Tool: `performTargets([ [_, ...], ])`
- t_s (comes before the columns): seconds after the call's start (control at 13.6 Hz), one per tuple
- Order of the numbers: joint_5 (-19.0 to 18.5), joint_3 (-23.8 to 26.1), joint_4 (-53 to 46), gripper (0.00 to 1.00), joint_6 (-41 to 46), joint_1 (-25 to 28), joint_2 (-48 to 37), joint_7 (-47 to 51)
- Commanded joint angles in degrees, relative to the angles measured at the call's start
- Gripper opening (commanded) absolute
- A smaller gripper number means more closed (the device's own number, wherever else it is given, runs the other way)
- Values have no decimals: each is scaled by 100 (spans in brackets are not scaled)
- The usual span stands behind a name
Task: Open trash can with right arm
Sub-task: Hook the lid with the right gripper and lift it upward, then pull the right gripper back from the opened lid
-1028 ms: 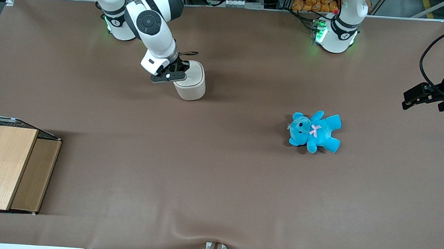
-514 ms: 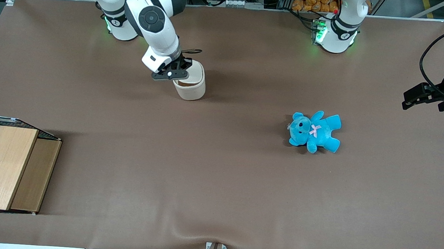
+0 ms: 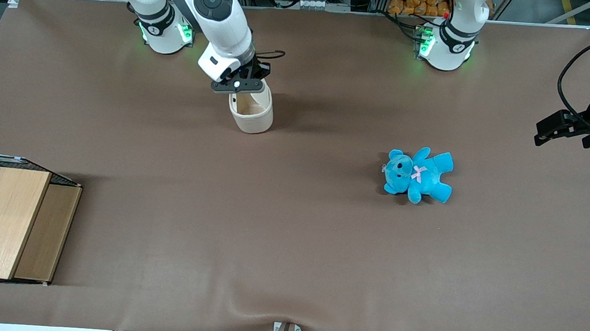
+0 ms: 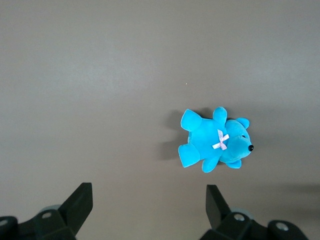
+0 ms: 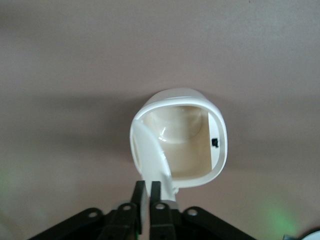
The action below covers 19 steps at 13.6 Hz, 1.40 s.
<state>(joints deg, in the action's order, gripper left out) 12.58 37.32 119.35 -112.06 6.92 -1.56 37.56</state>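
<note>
1. Pinching the thin edge of the flip lid (image 5: 152, 160), the right arm's gripper (image 5: 148, 192) hangs just above the trash can (image 3: 251, 113), its fingers (image 5: 155, 197) drawn narrow with only the lid's plastic between them.
2. Directly below the gripper, the lid stands raised on edge, and the wrist view looks straight down into the pale hollow of the bin. A small dark mark sits on the inner wall; whether it is a latch part or a hole I cannot tell.
3. The trash can stands upright on the brown table (image 3: 290, 238), at the working arm's end and near that arm's base.
4. In my judgement the bin is light, stiff, smooth plastic, so it will likely slide or tip if the lid is pulled sideways instead of swung about its hinge. The lid's free edge, where the gripper already holds it, looks like the best place to grip; squeezing hard is needless and could flex the thin panel.
5. Farther out from the gripper, a blue teddy (image 3: 418, 175) lies on the table toward the parked arm's end, nearer the front camera than the bin.
6. Farthest from the gripper, a wooden box (image 3: 10, 223) sits at the table's edge, much nearer the front camera.
</note>
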Motion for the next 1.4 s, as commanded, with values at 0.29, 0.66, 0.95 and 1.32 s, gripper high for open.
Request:
performTargets([
  [0.29,96,-110,-1009,100,1061,-717,68,85],
  [0.66,61,-1199,-1431,100,1906,-903,103,32],
  [0.95,-631,-1192,-1766,100,2171,-807,130,6],
  [1.32,-1355,-1576,-1836,100,2197,-947,191,-1794],
])
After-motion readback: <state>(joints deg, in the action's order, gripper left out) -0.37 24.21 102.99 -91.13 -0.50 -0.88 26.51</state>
